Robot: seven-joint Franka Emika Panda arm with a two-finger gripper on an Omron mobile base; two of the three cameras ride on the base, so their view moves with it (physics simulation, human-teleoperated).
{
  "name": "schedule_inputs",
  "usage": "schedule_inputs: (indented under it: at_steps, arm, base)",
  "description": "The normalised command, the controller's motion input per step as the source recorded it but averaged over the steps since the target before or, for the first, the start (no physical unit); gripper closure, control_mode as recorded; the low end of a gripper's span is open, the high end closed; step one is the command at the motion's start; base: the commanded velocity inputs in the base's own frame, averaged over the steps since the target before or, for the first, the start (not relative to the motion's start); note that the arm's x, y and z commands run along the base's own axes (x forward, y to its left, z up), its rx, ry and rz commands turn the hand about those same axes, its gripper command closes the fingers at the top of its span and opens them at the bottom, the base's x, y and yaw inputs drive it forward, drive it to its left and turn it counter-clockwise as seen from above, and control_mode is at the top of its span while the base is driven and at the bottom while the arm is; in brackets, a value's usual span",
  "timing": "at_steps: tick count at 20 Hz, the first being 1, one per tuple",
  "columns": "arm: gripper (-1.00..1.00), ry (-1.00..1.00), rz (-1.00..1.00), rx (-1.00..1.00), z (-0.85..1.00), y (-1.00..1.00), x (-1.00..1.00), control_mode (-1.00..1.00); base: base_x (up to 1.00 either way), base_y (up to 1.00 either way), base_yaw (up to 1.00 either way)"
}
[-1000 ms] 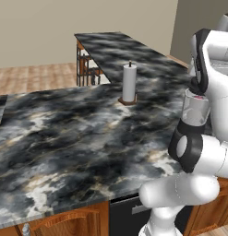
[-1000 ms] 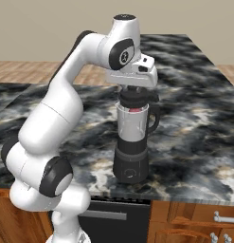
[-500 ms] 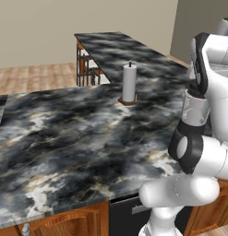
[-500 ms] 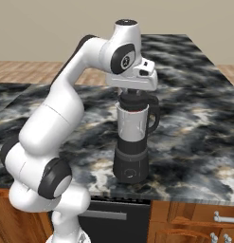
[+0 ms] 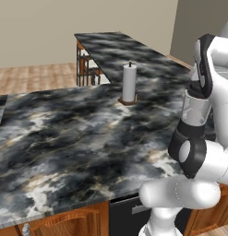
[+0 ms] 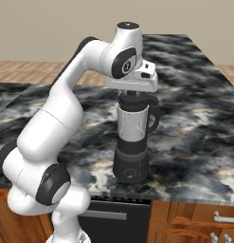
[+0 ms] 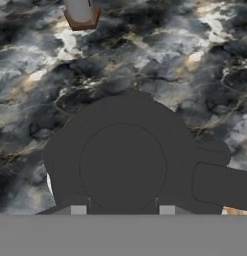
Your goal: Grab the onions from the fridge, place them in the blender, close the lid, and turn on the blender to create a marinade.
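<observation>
The blender [image 6: 131, 142] stands near the front edge of the marble counter [image 6: 194, 137], its clear jar [image 5: 196, 109] partly behind my arm in the left base view. The dark lid [image 6: 132, 100] sits across the jar's mouth. My gripper [image 6: 132, 97] points straight down onto it. In the hand view the lid [image 7: 122, 150] lies directly below, and my gripper [image 7: 122, 210] is open over its raised centre knob, one fingertip on each side. The jar's handle [image 7: 220, 185] sticks out to the right. The onions are hidden and the fridge is out of view.
A white paper towel roll [image 5: 129, 83] on a brown stand is farther back on the counter [image 5: 64, 138], and it also shows as the paper towel roll [image 7: 80, 12] at the top of the hand view. A second marble counter [image 5: 115, 46] with wooden stools [image 5: 85, 69] lies beyond.
The hand has sunk slightly, bringing the lid down onto the jar's mouth. The fingers have opened, letting go of the knob. The blender has not moved.
</observation>
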Motion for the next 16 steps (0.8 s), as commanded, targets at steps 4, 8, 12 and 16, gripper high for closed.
schedule_inputs:
  at_steps: [4, 8, 12, 16]
  arm:
    - [1.0, 0.0, 0.12, 0.0, -0.03, 0.08, -0.19, -1.0]
    - [1.0, 0.0, 0.13, 0.01, 0.0, 0.02, -0.18, -1.0]
    - [1.0, 0.0, 0.08, 0.02, 0.0, 0.0, 0.0, -1.0]
    - [1.0, 0.0, 0.03, 0.0, 0.0, 0.0, -0.03, -1.0]
  base:
    - [0.0, 0.0, 0.0]
    - [0.0, 0.0, 0.0]
    - [0.0, 0.0, 0.0]
    - [0.0, 0.0, 0.0]
